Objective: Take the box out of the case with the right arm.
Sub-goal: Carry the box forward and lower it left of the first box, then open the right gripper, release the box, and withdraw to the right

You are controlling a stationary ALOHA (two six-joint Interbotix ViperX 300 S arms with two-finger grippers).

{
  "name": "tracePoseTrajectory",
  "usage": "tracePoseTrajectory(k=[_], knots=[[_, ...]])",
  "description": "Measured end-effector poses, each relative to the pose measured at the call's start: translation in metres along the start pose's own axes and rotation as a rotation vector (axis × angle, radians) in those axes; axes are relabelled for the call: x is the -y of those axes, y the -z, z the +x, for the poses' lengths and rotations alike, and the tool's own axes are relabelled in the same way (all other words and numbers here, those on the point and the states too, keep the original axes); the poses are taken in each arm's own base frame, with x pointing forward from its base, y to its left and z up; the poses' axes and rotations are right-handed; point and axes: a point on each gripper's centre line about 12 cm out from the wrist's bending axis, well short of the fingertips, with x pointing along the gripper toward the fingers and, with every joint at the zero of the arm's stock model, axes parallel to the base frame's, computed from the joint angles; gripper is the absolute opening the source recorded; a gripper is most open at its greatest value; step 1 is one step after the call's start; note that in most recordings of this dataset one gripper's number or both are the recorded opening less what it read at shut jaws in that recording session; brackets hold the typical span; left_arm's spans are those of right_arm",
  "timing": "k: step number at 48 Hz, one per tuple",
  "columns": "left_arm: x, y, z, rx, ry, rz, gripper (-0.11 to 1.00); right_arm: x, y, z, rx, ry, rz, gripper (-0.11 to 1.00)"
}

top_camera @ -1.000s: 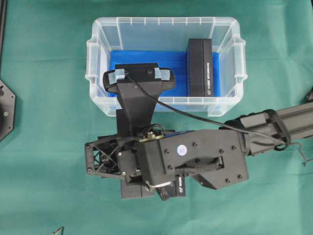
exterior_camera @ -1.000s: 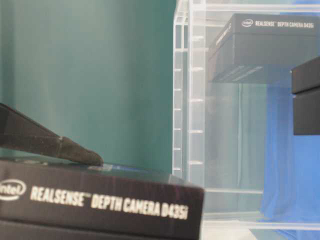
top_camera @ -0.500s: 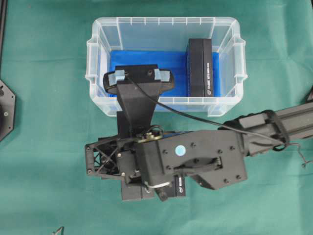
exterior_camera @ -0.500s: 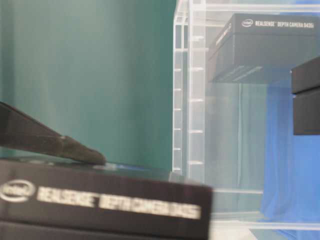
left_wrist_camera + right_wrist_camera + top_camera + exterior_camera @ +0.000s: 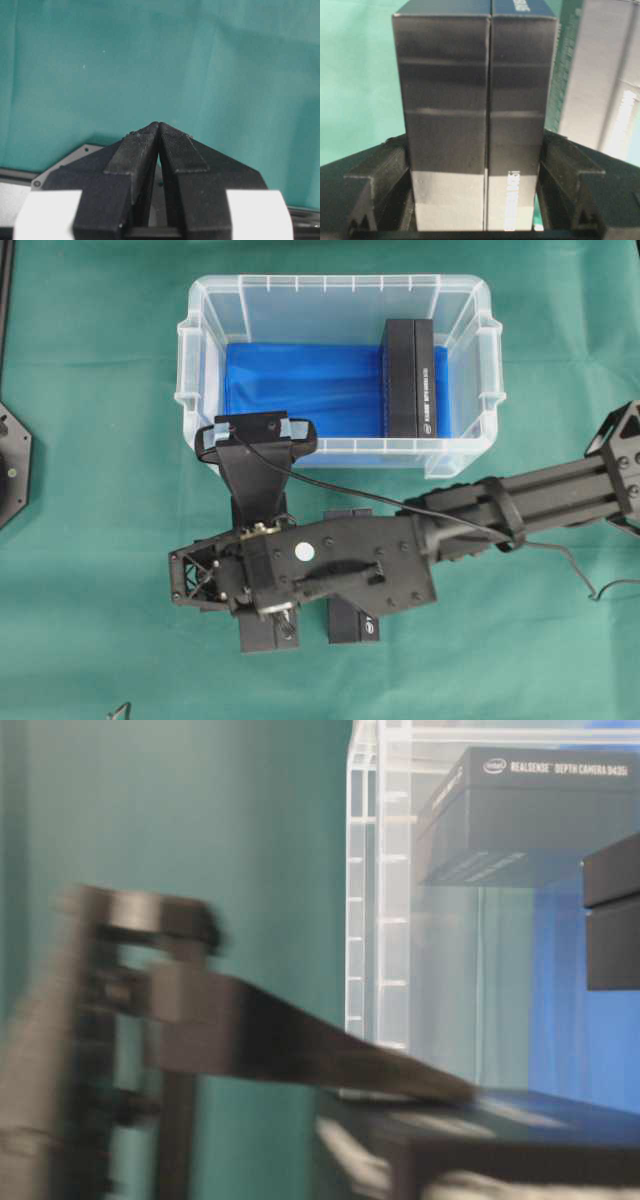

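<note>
The clear case (image 5: 200, 360) with blue lining stands at the back; one black box (image 5: 410, 380) stands inside it by the right wall. The black right arm reaches in from the right, in front of the case. Its gripper (image 5: 262, 585) points down outside the case and is shut on a black box (image 5: 268, 635). In the right wrist view this box (image 5: 475, 100) fills the space between the two fingers (image 5: 380, 175). The left gripper (image 5: 159, 124) is shut with nothing in it, above green cloth.
Another black box (image 5: 352, 618) lies on the green cloth just right of the held one. The right arm's wrist camera (image 5: 255, 433) hangs over the case's front rim. A black plate (image 5: 12, 465) sits at the left edge.
The right arm has sunk lower and shifted left, away from the case, carrying its box along. The table-level view is now blurred by this motion. The box inside the case has not moved.
</note>
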Motion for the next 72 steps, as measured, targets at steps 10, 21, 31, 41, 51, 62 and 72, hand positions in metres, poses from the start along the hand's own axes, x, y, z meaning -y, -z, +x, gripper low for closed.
tracePoseTrajectory(k=[10,21,31,41,51,62,72], knots=[[0.0,0.0,0.0,0.0,0.0,0.0,0.02,0.002,0.001,0.04,-0.037,-0.001,0.023,0.68],[0.0,0.0,0.0,0.001,0.0,0.002,0.02,0.006,0.003,0.065,-0.06,-0.007,0.046,0.68],[0.0,0.0,0.0,0.001,0.0,0.0,0.02,0.006,0.0,0.069,-0.061,-0.008,0.052,0.68],[0.0,0.0,0.0,0.001,0.0,0.003,0.02,0.005,-0.002,0.07,-0.06,-0.008,0.056,0.68],[0.0,0.0,0.0,0.003,0.001,0.005,0.02,0.005,-0.002,0.07,-0.063,-0.007,0.057,0.68],[0.0,0.0,0.0,0.003,0.001,0.005,0.02,0.008,0.0,0.073,-0.075,0.003,0.058,0.68],[0.0,0.0,0.0,0.003,0.001,0.003,0.02,0.007,0.001,0.079,-0.083,-0.012,0.053,0.73]])
